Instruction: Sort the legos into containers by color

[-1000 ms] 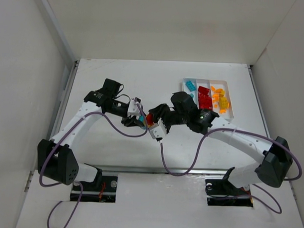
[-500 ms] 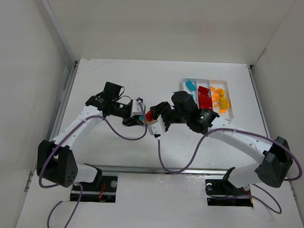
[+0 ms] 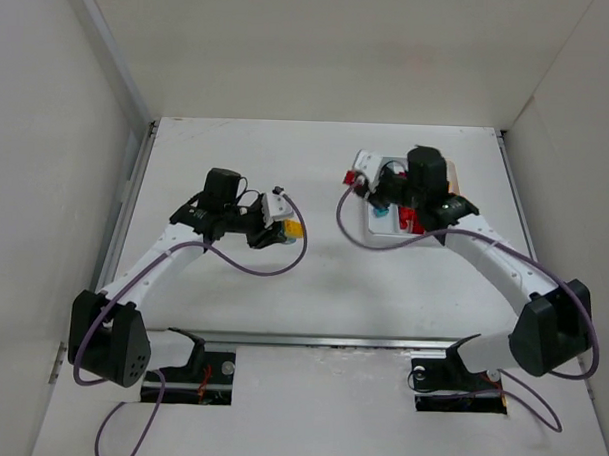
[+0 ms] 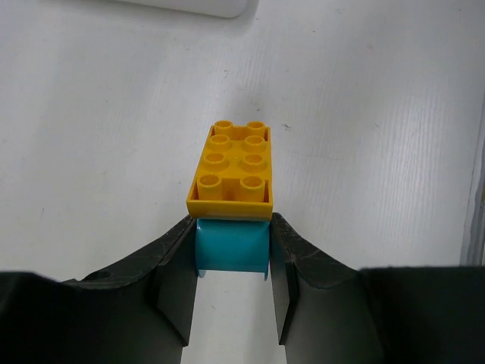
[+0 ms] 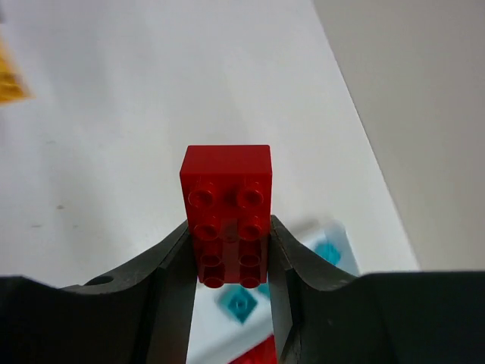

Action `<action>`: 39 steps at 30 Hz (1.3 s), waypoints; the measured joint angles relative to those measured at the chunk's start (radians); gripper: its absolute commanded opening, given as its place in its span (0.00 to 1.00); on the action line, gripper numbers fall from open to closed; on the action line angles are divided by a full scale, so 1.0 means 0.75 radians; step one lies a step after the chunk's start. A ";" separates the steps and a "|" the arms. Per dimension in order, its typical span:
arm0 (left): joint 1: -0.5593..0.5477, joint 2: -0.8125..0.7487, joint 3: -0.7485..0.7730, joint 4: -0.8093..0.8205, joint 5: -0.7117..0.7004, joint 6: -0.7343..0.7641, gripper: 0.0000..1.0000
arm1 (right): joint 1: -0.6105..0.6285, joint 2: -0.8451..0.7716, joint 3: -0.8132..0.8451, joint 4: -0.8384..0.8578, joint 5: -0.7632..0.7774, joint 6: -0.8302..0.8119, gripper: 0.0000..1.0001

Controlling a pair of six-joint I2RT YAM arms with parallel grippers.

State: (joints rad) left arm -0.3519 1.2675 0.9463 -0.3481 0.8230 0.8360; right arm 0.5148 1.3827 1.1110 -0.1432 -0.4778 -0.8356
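My left gripper [image 4: 231, 262] is shut on a teal lego [image 4: 231, 244] that has a yellow eight-stud lego [image 4: 231, 171] stuck to its far end. From above, this pair [image 3: 290, 231] hangs over the middle of the table at the tip of the left gripper [image 3: 277, 231]. My right gripper [image 5: 229, 262] is shut on a red eight-stud lego [image 5: 226, 199]. In the top view the right gripper [image 3: 358, 180] holds it at the white tray's [image 3: 373, 228] left end. Teal legos [image 5: 241, 307] lie in the compartment below it.
The right arm covers most of the tray from above; teal [image 3: 383, 213] and red [image 3: 411, 220] pieces show beside it. White walls enclose the table on the left, the back and the right. A tray corner [image 5: 342, 241] shows under the right fingers.
The grippers met at the table's middle on one stack. The stack has split: the right gripper carried the red lego to the tray, while the left kept the teal and yellow pair.
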 measured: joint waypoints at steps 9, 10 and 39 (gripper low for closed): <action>0.000 -0.053 -0.087 0.237 -0.161 -0.296 0.00 | -0.463 0.285 0.100 0.131 0.203 0.905 0.00; 0.000 -0.055 -0.090 0.249 -0.169 -0.311 0.00 | -0.490 0.345 0.131 0.129 0.223 0.970 0.00; 0.000 -0.116 -0.117 0.309 -0.223 -0.401 0.00 | -0.510 0.784 0.434 -0.105 0.616 1.269 1.00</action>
State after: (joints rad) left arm -0.3519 1.1801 0.8581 -0.1165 0.6559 0.5354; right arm 0.1322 1.9705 1.4368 -0.2222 -0.0154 0.1162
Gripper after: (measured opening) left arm 0.337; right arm 0.993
